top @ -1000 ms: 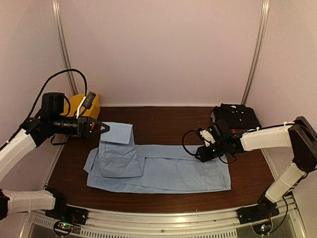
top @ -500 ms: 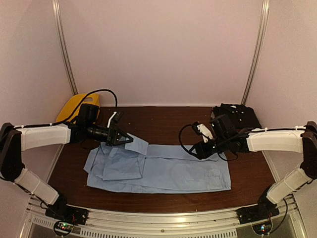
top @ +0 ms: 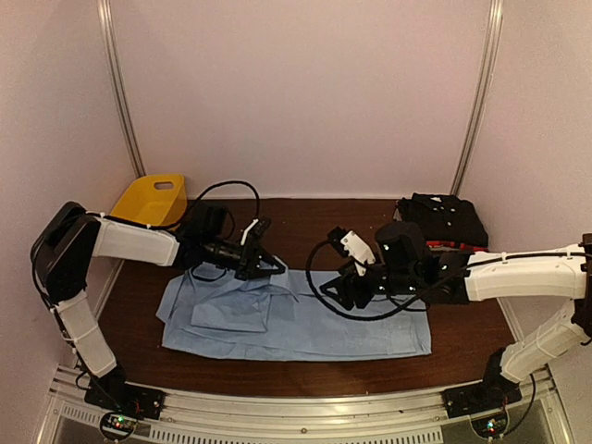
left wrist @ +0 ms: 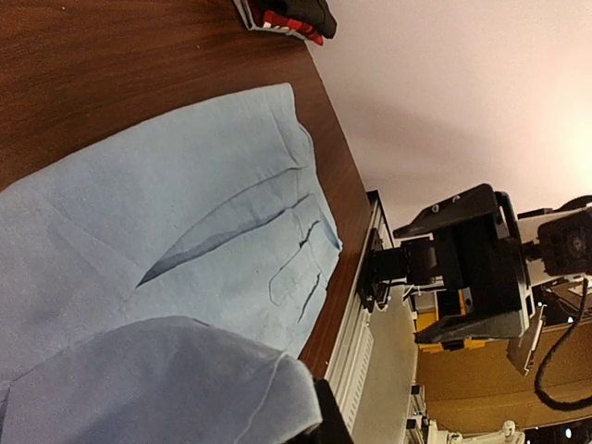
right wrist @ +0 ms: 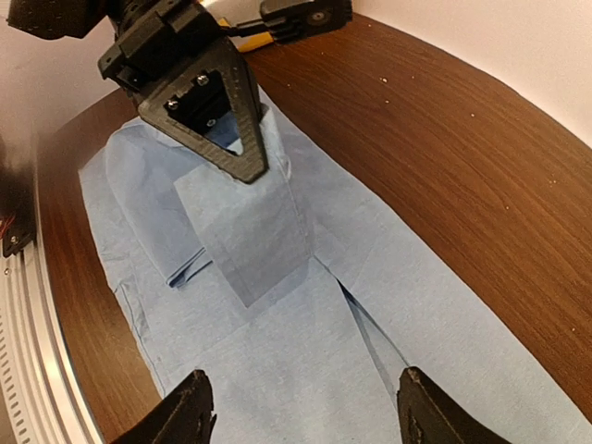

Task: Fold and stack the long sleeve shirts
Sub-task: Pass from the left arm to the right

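The left gripper point(top: 273, 267) pinches a folded flap of the blue shirt point(top: 305, 324), which lies spread across the middle of the table point(top: 305, 220). The right gripper point(right wrist: 305, 416) hovers over it, jaws wide, holding nothing. The black shirt point(top: 444, 217) sits folded at the far right.

Plain light blue shirt point(top: 305, 324), no print, seams stitched in the same blue. Solid black shirt point(top: 442, 215). Red-edged shirt point(top: 455, 246), only a thin red strip showing. Bright yellow basket point(top: 153, 196). Dark reddish-brown table point(top: 305, 220) with faint wood grain. Matte black left gripper point(right wrist: 245, 153) and right gripper point(right wrist: 307, 407). White arm shells point(top: 129, 242), black cables point(top: 324, 301). Pale pinkish-white walls point(top: 296, 92). Silver rails point(top: 305, 407).
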Controlling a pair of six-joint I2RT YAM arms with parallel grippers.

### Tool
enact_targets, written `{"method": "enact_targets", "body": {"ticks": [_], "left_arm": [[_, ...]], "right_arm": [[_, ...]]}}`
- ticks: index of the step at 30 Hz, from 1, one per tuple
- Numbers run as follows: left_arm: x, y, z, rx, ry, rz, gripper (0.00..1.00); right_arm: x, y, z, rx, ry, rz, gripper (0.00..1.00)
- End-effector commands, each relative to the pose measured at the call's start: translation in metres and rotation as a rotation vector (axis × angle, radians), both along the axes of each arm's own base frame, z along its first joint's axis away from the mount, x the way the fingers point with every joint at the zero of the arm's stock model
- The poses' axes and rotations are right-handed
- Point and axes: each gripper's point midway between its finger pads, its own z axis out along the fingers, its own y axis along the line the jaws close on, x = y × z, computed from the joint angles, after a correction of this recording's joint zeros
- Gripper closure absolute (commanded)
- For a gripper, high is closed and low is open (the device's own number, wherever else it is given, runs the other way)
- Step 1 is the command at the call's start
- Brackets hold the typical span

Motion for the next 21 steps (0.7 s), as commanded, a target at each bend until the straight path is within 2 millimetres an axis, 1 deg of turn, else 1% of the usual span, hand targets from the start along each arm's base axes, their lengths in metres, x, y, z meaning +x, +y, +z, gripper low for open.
{"method": "enact_targets", "body": {"ticks": [1, 5, 9, 13, 17, 19, 21], "left_arm": [[0.006, -0.014, 0.025, -0.086, -0.026, -0.016, 1.0], [0.003, -0.017, 0.024, -0.085, -0.018, -0.02, 1.0], [-0.001, -0.017, 0.022, -0.082, -0.01, -0.024, 1.0], [-0.004, -0.015, 0.021, -0.082, -0.006, -0.027, 1.0], [-0.006, -0.015, 0.022, -0.086, -0.008, -0.031, 1.0], [-0.007, -0.015, 0.023, -0.088, -0.01, -0.033, 1.0], [-0.008, -0.015, 0.025, -0.09, -0.013, -0.034, 1.0]], "right_arm": [[0.006, 0.019, 0.025, 0.036, -0.11, -0.045, 0.3], [0.003, 0.038, 0.02, 0.008, -0.145, -0.062, 0.26], [0.002, 0.06, 0.011, -0.031, -0.165, -0.058, 0.25], [0.007, 0.073, 0.002, -0.096, -0.189, -0.077, 0.26], [0.013, 0.08, -0.004, -0.151, -0.215, -0.106, 0.27], [0.016, 0.08, -0.01, -0.202, -0.225, -0.125, 0.28], [0.02, 0.078, -0.014, -0.242, -0.243, -0.151, 0.31]]}}
